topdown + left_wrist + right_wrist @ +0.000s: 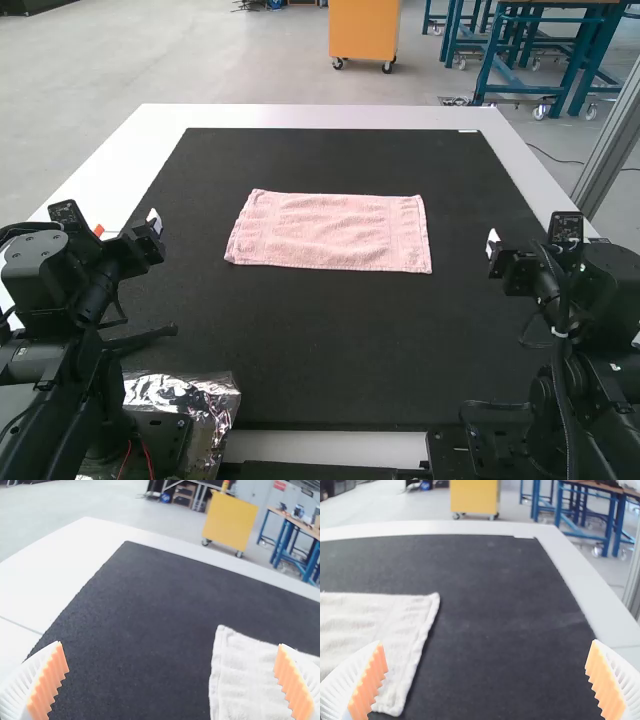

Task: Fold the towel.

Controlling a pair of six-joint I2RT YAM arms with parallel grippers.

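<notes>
Pink towel (330,232) lies flat on black mat (300,340) (left claw (154,222), right claw (492,243) both wide)

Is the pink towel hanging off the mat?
No, the towel lies flat with the black mat all around it.

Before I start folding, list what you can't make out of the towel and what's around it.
- Towel underside and layer count: high view, hidden by its own top face.
- One end of the towel: right wrist view, cut off by the edge.
- Part of the foil sheet: high view, behind the left arm.
- Mat's near left corner: high view, behind arm and foil.
</notes>
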